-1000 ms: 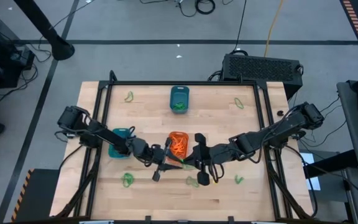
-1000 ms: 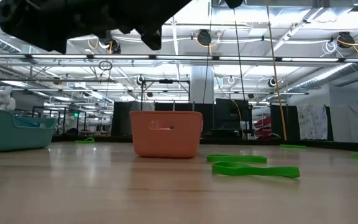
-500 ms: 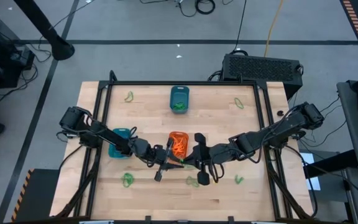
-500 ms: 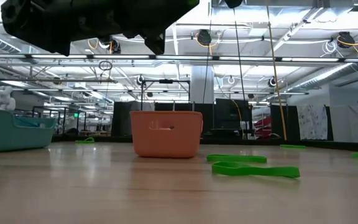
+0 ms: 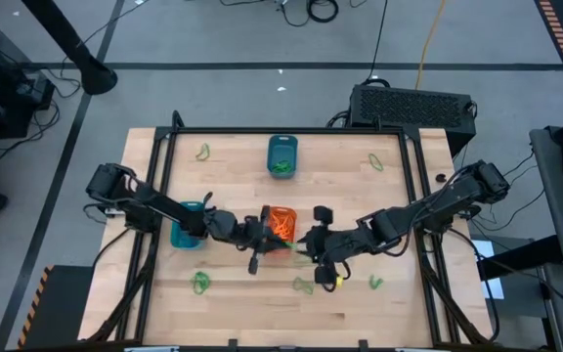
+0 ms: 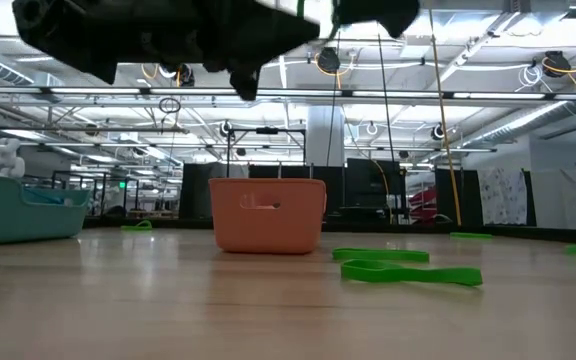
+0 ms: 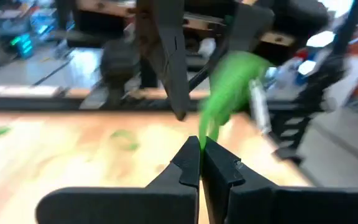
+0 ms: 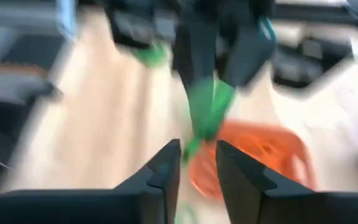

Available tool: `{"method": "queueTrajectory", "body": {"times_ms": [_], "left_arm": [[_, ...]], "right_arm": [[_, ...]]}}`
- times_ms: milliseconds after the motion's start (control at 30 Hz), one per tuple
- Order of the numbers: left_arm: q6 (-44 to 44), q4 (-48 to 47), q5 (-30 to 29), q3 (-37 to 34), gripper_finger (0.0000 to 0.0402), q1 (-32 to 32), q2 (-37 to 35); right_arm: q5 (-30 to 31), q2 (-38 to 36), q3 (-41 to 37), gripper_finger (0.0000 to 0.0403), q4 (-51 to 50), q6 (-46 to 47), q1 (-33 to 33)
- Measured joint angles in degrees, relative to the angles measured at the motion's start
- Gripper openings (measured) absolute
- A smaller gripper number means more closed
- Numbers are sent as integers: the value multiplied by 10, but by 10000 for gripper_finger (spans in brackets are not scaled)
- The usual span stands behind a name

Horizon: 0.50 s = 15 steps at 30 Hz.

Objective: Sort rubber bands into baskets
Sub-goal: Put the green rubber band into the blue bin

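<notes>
My left gripper point(image 5: 262, 246) is shut on a green rubber band point(image 7: 229, 87) above the table, just on the near side of the orange basket point(image 5: 280, 223). My right gripper point(image 5: 304, 246) faces it, open, with a finger on either side of the band's free end point(image 8: 204, 115); whether they touch it, I cannot tell. The orange basket holds orange bands. The dark teal basket point(image 5: 281, 154) stands at the far middle with green bands inside. The turquoise basket point(image 5: 189, 223) is under my left arm. My left gripper pinches one end of the green band point(image 7: 205, 134) between its two fingertips. The fingers lie about level and point toward the table's right. The band is lifted clear of the table and sticks out beyond the fingertips toward my right gripper.
Loose green bands lie on the table at the near left point(image 5: 201, 283), near middle point(image 5: 304, 285), near right point(image 5: 374, 283), far left point(image 5: 203, 152) and far right point(image 5: 375, 161). Two of them show in the low view point(image 6: 408, 270) beside the orange basket point(image 6: 266, 214).
My left gripper has gone a little toward the far edge, closer to the orange basket, and my right gripper has drawn back a little to the right. My left gripper has closed on the green band, still clear of the table.
</notes>
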Motion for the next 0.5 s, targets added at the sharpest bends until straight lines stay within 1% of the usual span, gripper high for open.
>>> {"method": "queueTrajectory", "body": {"times_ms": [67, 167, 267, 333, 400, 467, 500], "left_arm": [[0, -61, -18, 0, 4, 14, -27], [0, -156, -50, 0, 4, 42, -77], [0, -243, -83, 9, 3, 90, -119], [0, -325, -91, 28, 3, 134, -138], [0, -398, -91, 60, 3, 182, -139], [0, -461, -86, 91, 3, 230, -128], [0, -478, -73, 110, 3, 255, -114]], "right_arm": [[41, 0, 0, 120, -64, 6, -3], [101, 0, 0, 147, -169, 58, -10], [136, 0, -13, 167, -227, 109, -19], [135, 0, -31, 177, -232, 125, -24], [135, 0, -55, 183, -217, 131, -29], [135, 0, -85, 185, -184, 128, -33], [135, 0, -102, 185, -163, 122, -36]]}}
